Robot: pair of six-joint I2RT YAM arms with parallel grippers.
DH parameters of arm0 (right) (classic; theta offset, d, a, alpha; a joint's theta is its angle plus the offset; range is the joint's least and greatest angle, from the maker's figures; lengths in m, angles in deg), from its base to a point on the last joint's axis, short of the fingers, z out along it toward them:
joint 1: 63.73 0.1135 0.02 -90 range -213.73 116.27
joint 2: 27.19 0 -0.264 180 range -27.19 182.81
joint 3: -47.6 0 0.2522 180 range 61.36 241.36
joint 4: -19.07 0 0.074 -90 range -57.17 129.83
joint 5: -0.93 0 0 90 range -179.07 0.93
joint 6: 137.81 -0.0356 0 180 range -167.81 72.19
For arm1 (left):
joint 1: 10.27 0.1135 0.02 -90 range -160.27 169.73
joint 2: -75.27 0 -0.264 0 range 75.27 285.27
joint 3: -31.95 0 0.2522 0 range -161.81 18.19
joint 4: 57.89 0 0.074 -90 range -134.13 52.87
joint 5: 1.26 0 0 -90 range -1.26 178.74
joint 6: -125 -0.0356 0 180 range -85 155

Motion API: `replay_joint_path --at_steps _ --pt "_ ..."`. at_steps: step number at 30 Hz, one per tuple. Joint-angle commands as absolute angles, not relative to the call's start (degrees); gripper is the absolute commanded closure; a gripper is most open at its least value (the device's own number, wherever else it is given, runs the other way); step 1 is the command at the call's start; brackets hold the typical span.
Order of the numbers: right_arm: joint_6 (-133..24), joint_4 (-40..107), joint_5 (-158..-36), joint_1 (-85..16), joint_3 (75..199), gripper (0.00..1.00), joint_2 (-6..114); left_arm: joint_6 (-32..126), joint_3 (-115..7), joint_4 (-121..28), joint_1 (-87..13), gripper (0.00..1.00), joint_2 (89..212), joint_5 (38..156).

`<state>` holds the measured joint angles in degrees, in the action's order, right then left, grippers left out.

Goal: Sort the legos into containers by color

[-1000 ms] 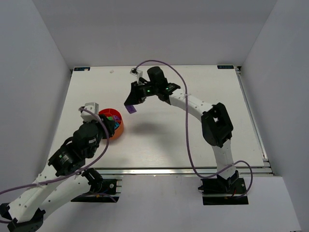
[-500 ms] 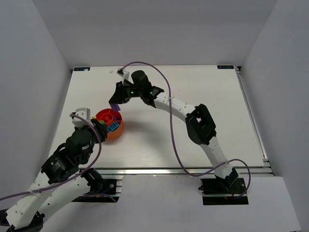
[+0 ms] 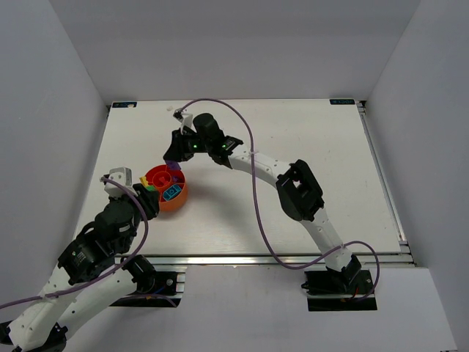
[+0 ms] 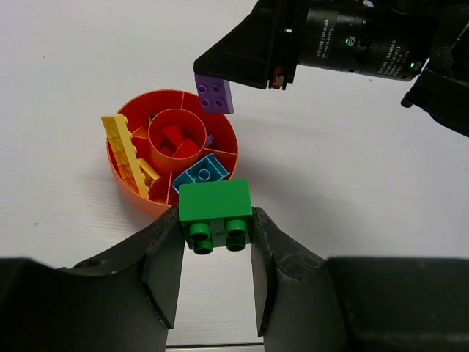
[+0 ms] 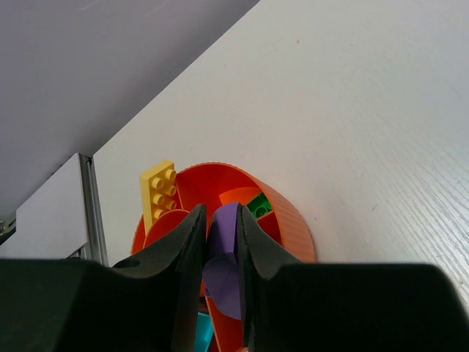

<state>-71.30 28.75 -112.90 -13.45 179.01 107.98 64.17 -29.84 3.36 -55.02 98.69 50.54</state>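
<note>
An orange round container [image 4: 130,192] has a small inner cup [image 4: 157,150] and wedge compartments around it. Red legos [image 4: 176,138] lie in the cup. A long yellow lego [image 4: 126,154] leans on the left rim, and a teal lego [image 4: 205,171] lies in a near wedge. My left gripper [image 4: 215,229] is shut on a green lego [image 4: 215,202] just short of the container's near rim [image 3: 176,204]. My right gripper [image 5: 221,218] is shut on a purple lego [image 5: 223,253] above the far rim [image 5: 297,224]. From above, this gripper [image 3: 174,152] hangs over the container's back edge.
Another green lego [image 5: 258,205] lies in a far wedge of the container. The white table [image 3: 293,191] extends right of the container, with metal rails [image 3: 381,183] along its right and front edges. White walls enclose the table on its other sides.
My right arm has swung left with the purple lego to the container's far rim. My left arm has pulled back toward the near left with the green lego.
</note>
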Motion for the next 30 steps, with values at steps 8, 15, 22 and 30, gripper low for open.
replay_joint_path --at_steps 8,15,22,30 --pt "-70.5 27.7 -111.5 -13.0 174.9 0.80 107.2 63.9 -30.6 3.4 -55.2 1.00 98.9 49.9" --pt "-69.9 27.5 -112.5 -13.1 173.9 0.46 105.9 62.3 -30.3 0.9 -55.2 1.00 101.0 49.9" --pt "-69.8 28.9 -112.3 -13.4 174.3 0.40 103.1 60.8 -30.3 -3.3 -55.2 1.00 104.8 49.3" --pt "-70.0 29.5 -112.5 -15.3 173.3 0.40 98.5 58.7 -30.9 -7.7 -55.2 1.00 109.0 49.1"
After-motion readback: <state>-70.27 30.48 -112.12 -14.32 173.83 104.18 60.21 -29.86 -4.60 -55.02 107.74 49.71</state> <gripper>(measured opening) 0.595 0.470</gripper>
